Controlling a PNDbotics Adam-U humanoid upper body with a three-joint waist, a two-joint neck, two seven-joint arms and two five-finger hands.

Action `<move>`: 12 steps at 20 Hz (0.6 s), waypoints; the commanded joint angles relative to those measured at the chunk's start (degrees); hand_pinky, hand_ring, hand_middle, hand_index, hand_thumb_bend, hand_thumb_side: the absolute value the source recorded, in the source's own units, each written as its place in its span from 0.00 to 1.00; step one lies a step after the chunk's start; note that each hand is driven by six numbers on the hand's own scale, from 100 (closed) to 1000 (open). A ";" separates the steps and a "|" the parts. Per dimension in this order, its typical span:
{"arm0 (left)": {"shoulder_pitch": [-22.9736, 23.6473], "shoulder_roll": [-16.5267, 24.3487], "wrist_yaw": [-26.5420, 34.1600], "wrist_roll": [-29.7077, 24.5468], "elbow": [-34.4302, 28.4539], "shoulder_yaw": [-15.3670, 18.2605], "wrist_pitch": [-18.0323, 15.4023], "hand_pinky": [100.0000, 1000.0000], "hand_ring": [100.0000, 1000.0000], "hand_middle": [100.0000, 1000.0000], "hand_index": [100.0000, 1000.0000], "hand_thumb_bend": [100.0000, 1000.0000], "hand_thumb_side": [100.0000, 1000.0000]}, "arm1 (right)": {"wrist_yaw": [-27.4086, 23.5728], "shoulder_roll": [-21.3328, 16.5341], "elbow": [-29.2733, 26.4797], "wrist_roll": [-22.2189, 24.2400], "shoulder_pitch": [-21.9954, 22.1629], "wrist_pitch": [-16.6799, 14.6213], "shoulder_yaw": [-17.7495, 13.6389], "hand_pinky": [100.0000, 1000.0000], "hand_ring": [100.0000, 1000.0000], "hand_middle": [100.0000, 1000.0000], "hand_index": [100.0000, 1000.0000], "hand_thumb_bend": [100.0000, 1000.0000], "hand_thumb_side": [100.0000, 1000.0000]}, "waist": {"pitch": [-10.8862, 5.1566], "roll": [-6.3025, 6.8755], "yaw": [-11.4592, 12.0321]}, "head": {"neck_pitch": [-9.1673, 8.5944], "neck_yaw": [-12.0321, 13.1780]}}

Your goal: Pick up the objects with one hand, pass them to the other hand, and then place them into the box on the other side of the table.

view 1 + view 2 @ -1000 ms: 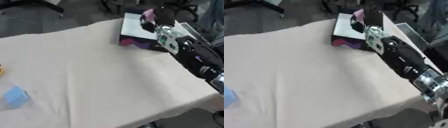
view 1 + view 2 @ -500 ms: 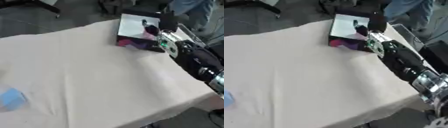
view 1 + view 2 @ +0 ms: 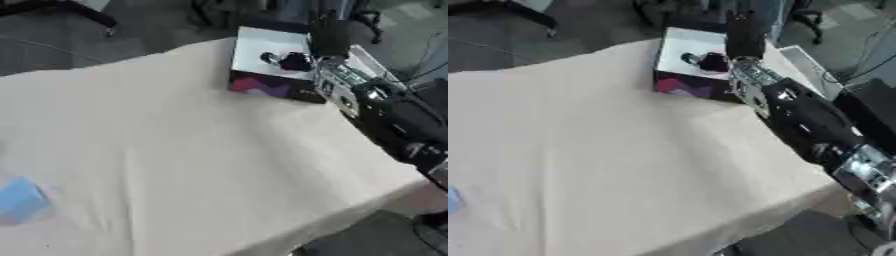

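Over the far right corner of the table, the right hand [image 3: 328, 34] reaches above the box [image 3: 284, 65], its black fingers [image 3: 744, 31] pointing away from the camera as one dark block; whether they are spread or pressed together cannot be told. No object is seen between them. Just beside the fingers, over the box, stretches the hand's own dark thumb [image 3: 291, 61] with a lighter rounded end, above the white inner floor. The box is a shallow, open-topped rectangle, white inside, with a dark outer wall printed in purple and pink facets. Behind the hand, the forearm [image 3: 798, 112] runs back toward the lower right: silver ribbed wrist section, then glossy black casing. The table [image 3: 175, 150] is covered by a beige cloth, matte, with soft creases. Near the left edge lies a light blue block [image 3: 21, 199], soft-edged, well apart from the box. Beyond the table the floor is dark grey, with chair bases [image 3: 61, 10] and cables visible. The left hand shows in neither view.
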 commanded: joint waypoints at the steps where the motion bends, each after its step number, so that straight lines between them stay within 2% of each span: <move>1: 0.58 5.55 -2.63 -0.01 2.07 1.67 -4.71 0.64 0.63 0.60 0.79 0.00 0.69 | 6.80 0.08 -15.39 4.13 0.43 -5.25 1.89 0.67 0.78 1.00 0.88 0.74 1.00 | -1.56 -0.01 -1.41 | 1.40 8.62; 2: 0.86 6.67 -3.70 -0.01 3.18 1.56 -6.62 0.64 0.63 0.59 0.79 0.00 0.69 | 8.87 0.88 -17.89 5.34 0.18 -7.49 2.73 0.67 0.78 1.00 0.88 0.73 1.00 | -1.86 0.02 -2.24 | 1.54 11.64; 3: 0.99 7.64 -4.78 -0.01 4.34 1.31 -8.52 0.64 0.63 0.59 0.79 0.00 0.65 | 10.62 1.71 -19.11 5.86 -0.44 -9.96 3.66 0.71 0.77 1.00 0.87 0.68 1.00 | -2.19 0.04 -3.00 | 1.61 14.75; 5: 0.96 9.66 -7.41 -0.01 7.10 0.52 -13.00 0.64 0.63 0.59 0.79 0.00 0.61 | 13.06 4.09 -20.00 4.81 -2.30 -16.24 6.16 0.72 0.77 1.00 0.86 0.65 1.00 | -2.92 -0.01 -4.78 | 1.66 20.83; 6: 0.78 10.51 -8.77 -0.01 8.29 -0.04 -15.48 0.64 0.63 0.58 0.79 0.00 0.58 | 13.55 5.16 -20.15 3.98 -3.08 -18.96 7.27 0.73 0.77 1.00 0.86 0.65 1.00 | -3.24 -0.09 -5.54 | 1.67 22.93; 9: -0.29 12.75 -14.64 -0.01 11.99 -2.44 -24.73 0.65 0.63 0.58 0.79 0.00 0.45 | 12.88 7.76 -20.27 2.14 -4.92 -25.59 10.22 0.72 0.77 1.00 0.85 0.65 1.00 | -4.16 -0.40 -7.53 | 1.68 27.19; 12: -1.90 14.05 -21.92 -0.01 16.61 -5.93 -34.64 0.65 0.64 0.59 0.81 0.00 0.37 | 10.79 9.03 -20.29 1.66 -6.31 -29.95 12.26 0.73 0.77 1.00 0.84 0.64 1.00 | -5.03 -0.71 -9.05 | 1.68 29.28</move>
